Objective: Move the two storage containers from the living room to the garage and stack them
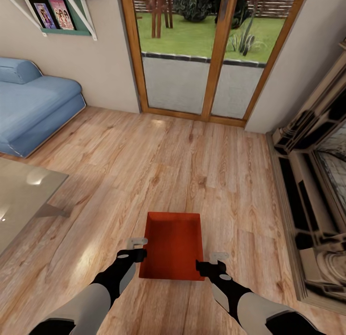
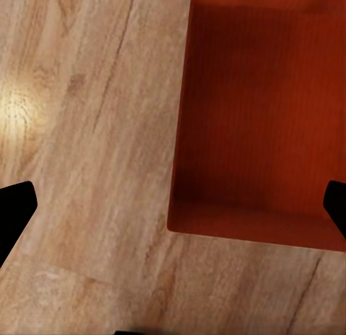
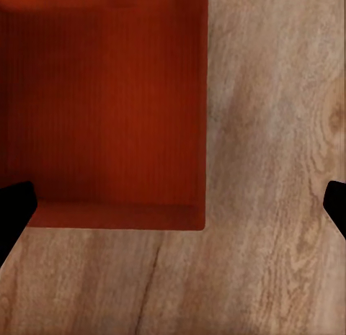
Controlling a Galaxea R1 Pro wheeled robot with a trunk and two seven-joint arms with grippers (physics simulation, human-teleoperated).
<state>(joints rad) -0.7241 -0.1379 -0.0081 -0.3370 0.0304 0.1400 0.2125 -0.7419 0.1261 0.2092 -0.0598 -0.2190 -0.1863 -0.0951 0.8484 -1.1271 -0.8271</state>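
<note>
Empty orange-red container (image 1: 173, 246) on wood floor (image 1: 192, 167); left pincer (image 1: 138, 241) and right pincer (image 1: 220, 255) wide open, holding nothing.

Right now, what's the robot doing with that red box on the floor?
The robot is reaching both arms down to an orange-red storage container sitting on the wood floor of the living room. Its left gripper is at one side of the bin and its right gripper at the other, both open. Neither has closed on it, so the bin hasn't been picked up yet.
</note>
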